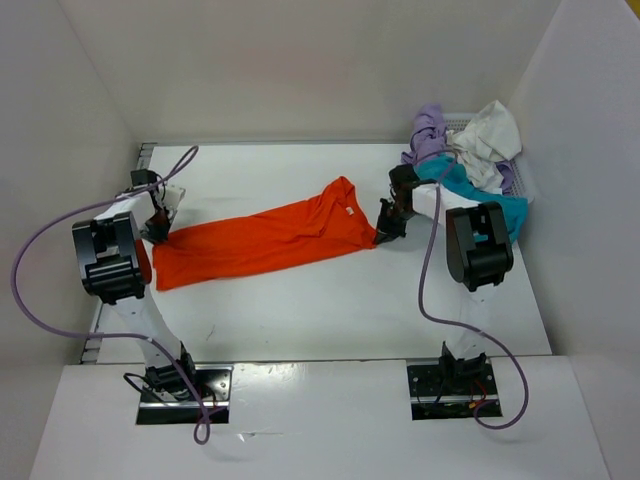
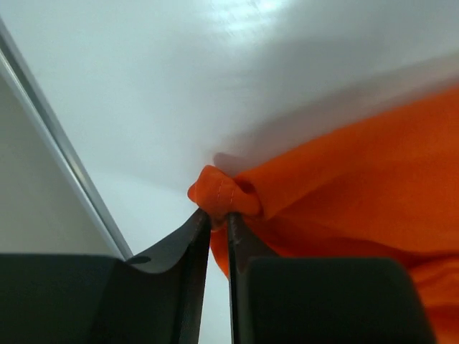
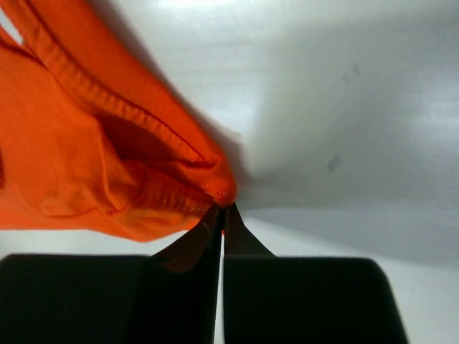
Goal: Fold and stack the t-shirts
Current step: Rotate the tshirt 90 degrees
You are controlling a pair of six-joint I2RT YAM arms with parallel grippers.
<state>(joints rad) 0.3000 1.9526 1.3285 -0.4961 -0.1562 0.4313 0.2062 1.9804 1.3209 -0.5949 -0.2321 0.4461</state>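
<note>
The orange t-shirt [image 1: 265,240] is stretched lengthwise from left to right. Its left end is clamped by the left gripper [image 2: 219,215], its right end by the right gripper [image 3: 221,209].

The table [image 1: 330,310] is white and flat, with white walls [image 1: 300,60] on three sides. One orange t-shirt [image 1: 270,240] lies directly on it, long and narrow from the left side toward the right, a little slanted, with wrinkles along its length. A white mesh basket [image 1: 460,121] stands in the far right corner. Two black base plates [image 1: 183,385] sit at the near edge, well apart.
</note>
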